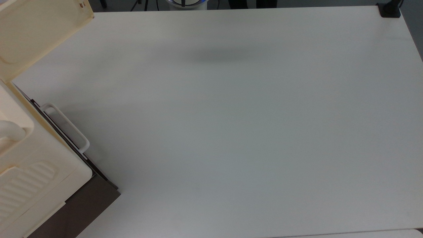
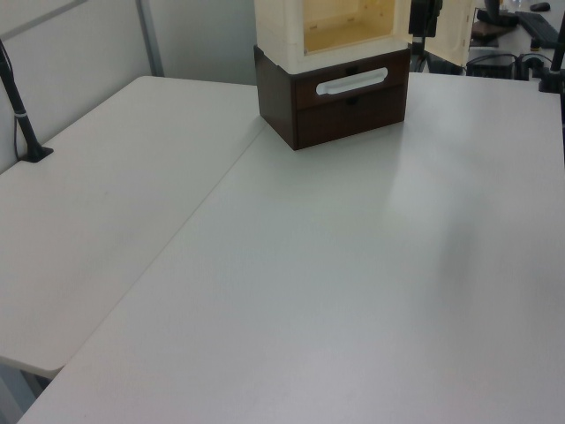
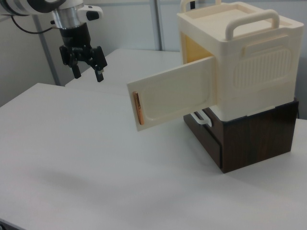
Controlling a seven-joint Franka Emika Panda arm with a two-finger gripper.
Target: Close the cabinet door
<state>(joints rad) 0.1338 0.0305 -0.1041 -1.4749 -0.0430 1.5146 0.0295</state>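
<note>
One cabinet [image 3: 249, 72] stands on the white table [image 1: 248, 132], a cream box with a ribbed moulded side set on a dark brown lower front [image 3: 256, 139]. In the top view it sits at the left edge; in the left view it stands at the far end of the table, and in the right view it fills the right side. The cabinet door [image 3: 172, 96] hangs wide open, swung out from the cream upper part, its free edge pointing toward the right view's left, and the yellowish inside of the box shows behind it. A copper-brown latch strip [image 3: 136, 109] runs along that free edge, next to a shallow rounded recess in the panel. A white loop handle [image 2: 352, 81] lies across the brown front below the opening. In the right view the gripper [image 3: 87, 72] hangs in the air at the upper left, pointing downward above the table, well apart from the door and touching nothing. Its two dark fingers [image 3: 99, 75] are spread with a clear gap between them and hold nothing. In the top view a soft grey shadow [image 1: 218, 56] lies on the bare tabletop near the far edge.
</note>
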